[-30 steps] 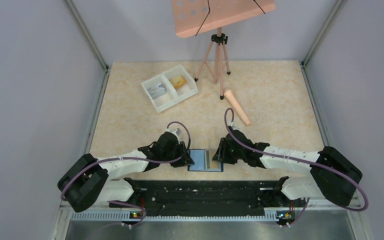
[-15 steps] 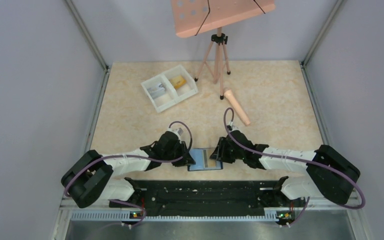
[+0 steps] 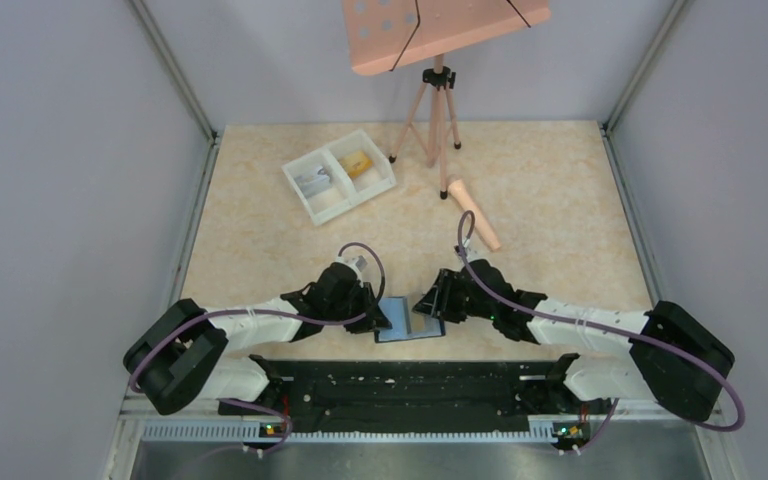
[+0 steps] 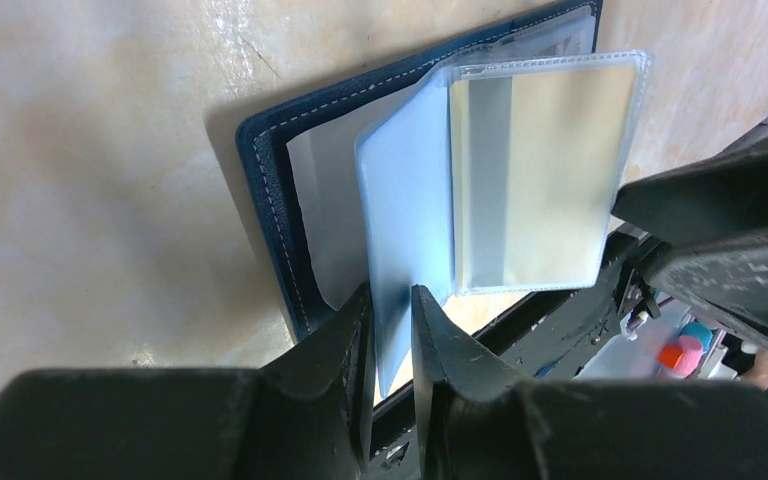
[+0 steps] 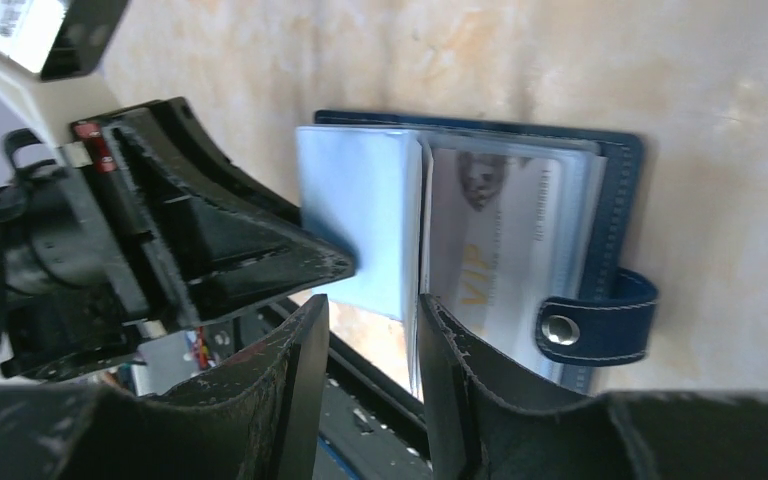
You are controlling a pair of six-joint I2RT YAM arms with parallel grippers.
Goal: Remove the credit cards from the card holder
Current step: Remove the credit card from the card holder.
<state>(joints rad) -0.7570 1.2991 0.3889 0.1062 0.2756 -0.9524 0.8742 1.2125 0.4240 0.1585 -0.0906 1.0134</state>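
The blue card holder (image 3: 400, 325) lies open at the table's near edge between both arms. My left gripper (image 4: 390, 300) is shut on the lower edge of a pale blue sleeve page (image 4: 410, 220), which stands up from the card holder (image 4: 265, 190). A cream-gold credit card (image 4: 540, 170) with a grey stripe shows inside the clear sleeve beside it. My right gripper (image 5: 372, 310) is open, with the lower corner of the same pale page (image 5: 360, 215) hanging between its fingers. A card printed "VIP" (image 5: 490, 260) sits in the sleeves under the snap tab (image 5: 600, 320).
A white two-compartment tray (image 3: 332, 211) at the back left holds a yellow card (image 3: 362, 162) and a grey one (image 3: 313, 182). A tripod (image 3: 438, 110) carrying a pink board (image 3: 440, 30) stands at the back. A pink cylinder (image 3: 474, 221) lies right of centre.
My left gripper's jaws have narrowed onto the sleeve page. The right gripper has moved left over the card holder's right half, and the page now stands raised.
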